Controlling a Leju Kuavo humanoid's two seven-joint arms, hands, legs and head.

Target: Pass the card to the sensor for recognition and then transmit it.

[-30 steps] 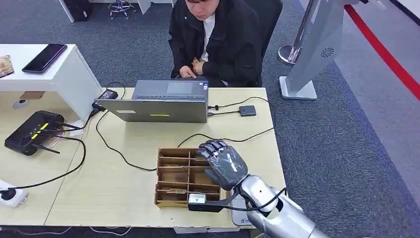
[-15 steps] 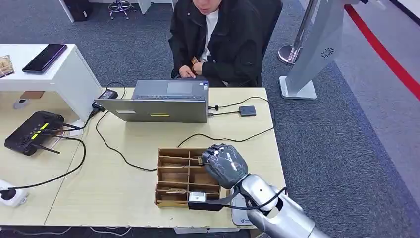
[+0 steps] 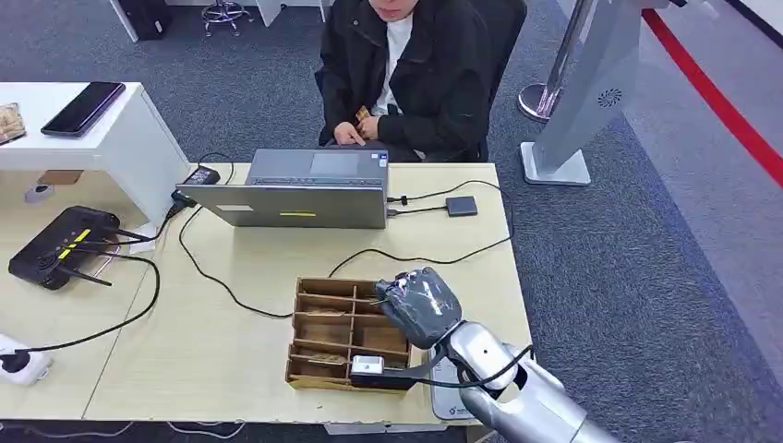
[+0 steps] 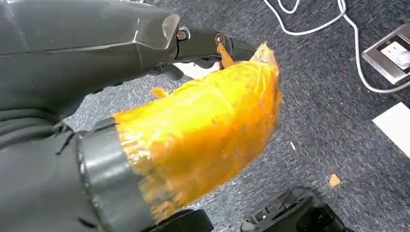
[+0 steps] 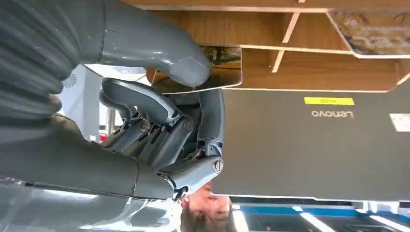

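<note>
Right robot hand (image 3: 420,307) sits at the 3 o'clock edge of the brown compartmented cardboard tray (image 3: 325,334), fingers curled in over its far-right compartment. Right wrist view: grey thumb and dark fingers (image 5: 159,130) close on the edge of a thin card with a printed picture face (image 5: 217,65), which stands just at the tray's wooden divider; the robot hand reads as pinched onto the card, though the contact line is partly hidden by the thumb. The card itself cannot be made out in the head view, being under the hand. Left robot hand (image 4: 193,135) hangs over grey carpet, wrapped in orange tape; whether its fingers are apart or together cannot be told. Small black sensor pad on a cable (image 3: 461,206) lies on the pale wooden tabletop (image 3: 231,351) at about 1 o'clock from the tray, just beside the grey closed-angle laptop (image 3: 305,189). A seated person in a black jacket (image 3: 406,65) is at 12 o'clock. Judged step: picking the card, sensor pass not yet begun. Next move calls for a clean lift out of the compartment without dragging the tray, then carrying toward 1 o'clock over the black cable.
</note>
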